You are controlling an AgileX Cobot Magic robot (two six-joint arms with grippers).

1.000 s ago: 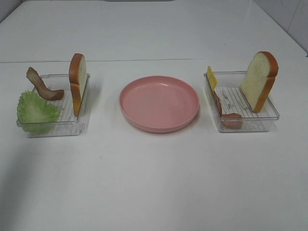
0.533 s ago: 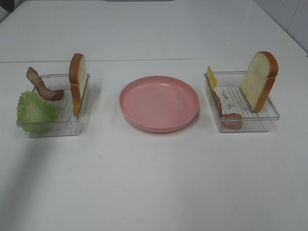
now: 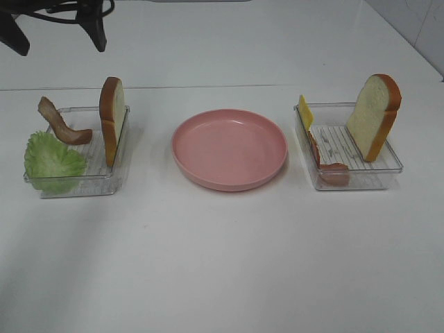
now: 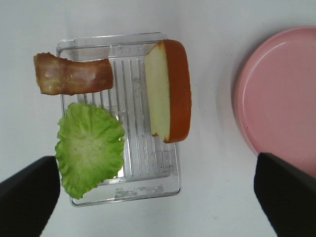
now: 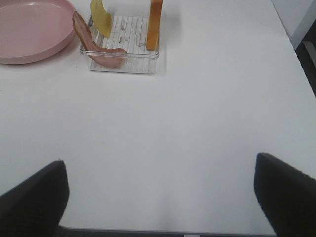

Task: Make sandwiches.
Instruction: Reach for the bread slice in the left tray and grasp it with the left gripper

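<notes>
Plainly, no sandwich is assembled: its parts sit in two clear trays either side of the round pink plate [image 3: 229, 148] on the white desk [image 3: 222, 263]. In the left tray [image 3: 76, 186], a bread slice [image 3: 112, 119] stands on edge along the wall nearest the plate. On the side away from the plate, a bacon strip [image 3: 61, 125] and a lettuce leaf [image 3: 53, 161] both hang over the rim. In the right tray [image 3: 361, 179], a cheese square [image 3: 305, 111] and a second bacon strip [image 3: 325, 161] lean at the wall nearest the plate, and a second bread slice [image 3: 374, 116] leans at the far wall. The left jaws hang wide apart above the left tray, holding nothing. The right jaws, equally wide and empty, hang over bare desk well apart from the right tray.
</notes>
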